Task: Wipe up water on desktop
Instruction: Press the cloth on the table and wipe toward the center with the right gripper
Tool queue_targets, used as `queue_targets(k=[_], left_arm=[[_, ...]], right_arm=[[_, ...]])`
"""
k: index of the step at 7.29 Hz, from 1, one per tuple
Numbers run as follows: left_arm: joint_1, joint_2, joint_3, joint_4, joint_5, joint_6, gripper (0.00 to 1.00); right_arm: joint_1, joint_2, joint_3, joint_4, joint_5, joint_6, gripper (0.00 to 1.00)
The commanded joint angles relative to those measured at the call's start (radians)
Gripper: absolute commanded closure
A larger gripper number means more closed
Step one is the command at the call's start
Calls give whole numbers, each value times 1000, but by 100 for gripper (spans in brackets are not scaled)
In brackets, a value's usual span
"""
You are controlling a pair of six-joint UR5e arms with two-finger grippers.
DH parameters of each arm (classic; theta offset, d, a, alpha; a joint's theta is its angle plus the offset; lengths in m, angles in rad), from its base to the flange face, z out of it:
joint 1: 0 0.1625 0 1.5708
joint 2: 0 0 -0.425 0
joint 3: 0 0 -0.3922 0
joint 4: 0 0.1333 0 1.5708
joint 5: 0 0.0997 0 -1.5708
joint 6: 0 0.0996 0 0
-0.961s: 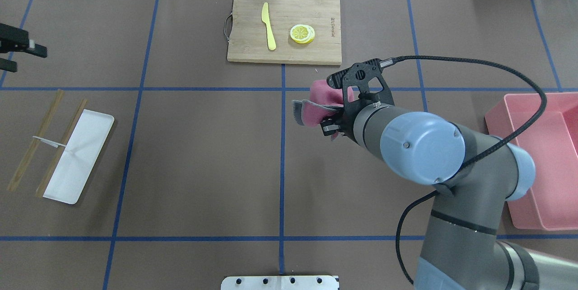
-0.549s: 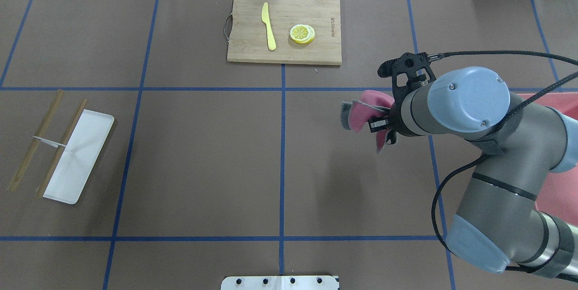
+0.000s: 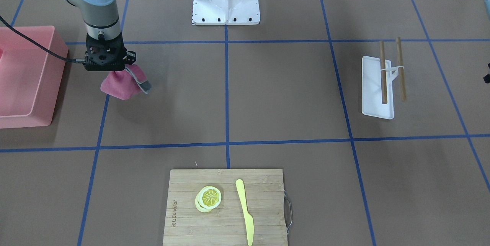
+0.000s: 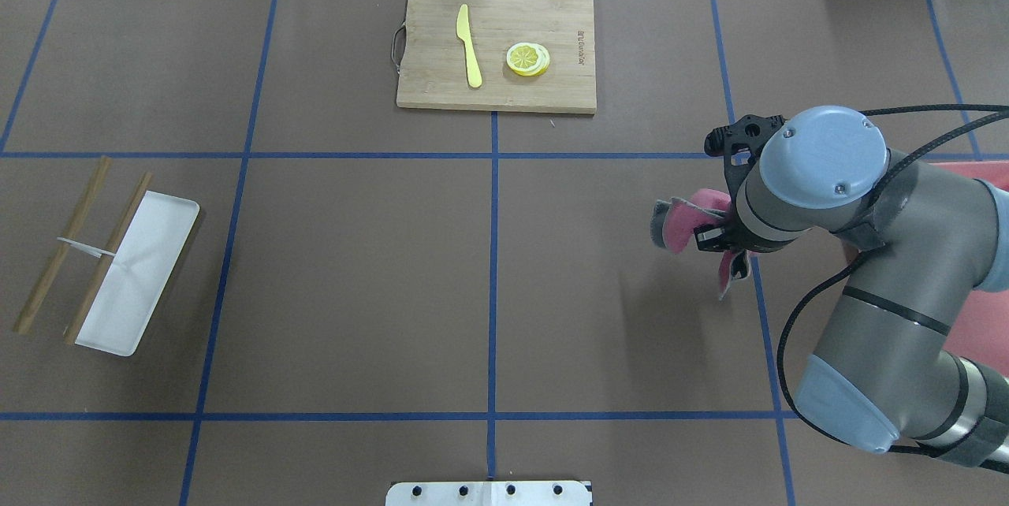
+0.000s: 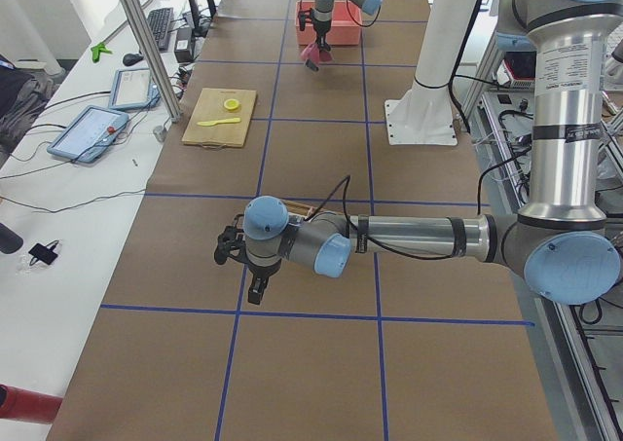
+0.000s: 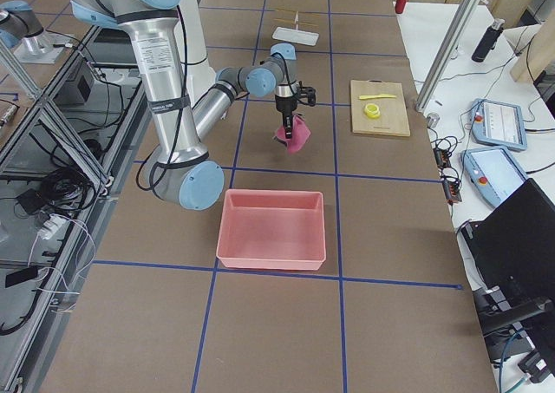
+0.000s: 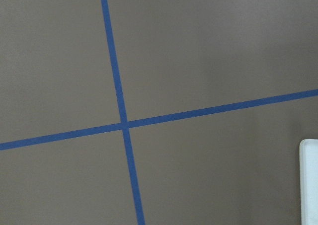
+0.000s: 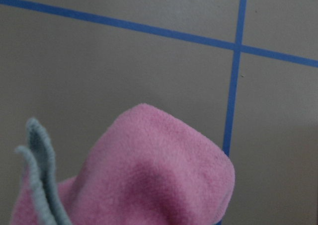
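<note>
The desktop (image 4: 355, 269) is matte brown with blue tape lines; I see no water on it. My right gripper (image 4: 713, 234) is shut on a pink cloth with a grey edge (image 4: 682, 224) and holds it above the desktop, right of centre, close to the pink bin. The cloth also shows in the front view (image 3: 120, 85), hanging under the gripper (image 3: 111, 70), and fills the bottom of the right wrist view (image 8: 159, 170). My left gripper (image 5: 255, 290) shows only in the exterior left view, over bare desktop; it is open.
A pink bin (image 3: 23, 69) stands at the robot's right. A bamboo cutting board (image 4: 497, 49) with a yellow knife (image 4: 470, 45) and lemon slices (image 4: 526, 58) lies at the far middle. A white tray (image 4: 138, 269) with chopsticks lies at the left.
My right arm has carried the cloth to the right, from near the table's centre line towards the pink bin. My left gripper has left the overhead view's left edge.
</note>
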Motion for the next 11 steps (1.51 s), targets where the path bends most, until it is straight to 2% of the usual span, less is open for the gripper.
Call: queue_targets(k=[1, 3, 4, 6, 7, 8, 9, 10, 11], left_arm=[[-24, 22, 8, -4, 0, 26, 1], [-32, 31, 4, -6, 0, 26, 1], [-34, 31, 5, -3, 0, 24, 1], [-34, 31, 7, -1, 0, 24, 1], [-35, 31, 7, -1, 0, 24, 1], [-40, 31, 7, 0, 0, 24, 1], [-40, 33, 7, 0, 0, 24, 1], [-41, 43, 7, -1, -2, 24, 1], [-41, 45, 5, -3, -5, 24, 1]], right_arm=[[15, -3, -82, 0, 0, -59, 100], [9, 48, -177, 53, -3, -22, 100], [-31, 121, -229, 64, -3, 89, 100], [-83, 343, -327, 66, -3, 287, 100], [-130, 432, -402, 126, -9, 438, 100], [-176, 519, -499, 244, -30, 595, 100], [-212, 598, -548, 253, -103, 712, 100], [-212, 576, -537, 250, -105, 711, 100], [-211, 480, -465, 245, -96, 666, 100]])
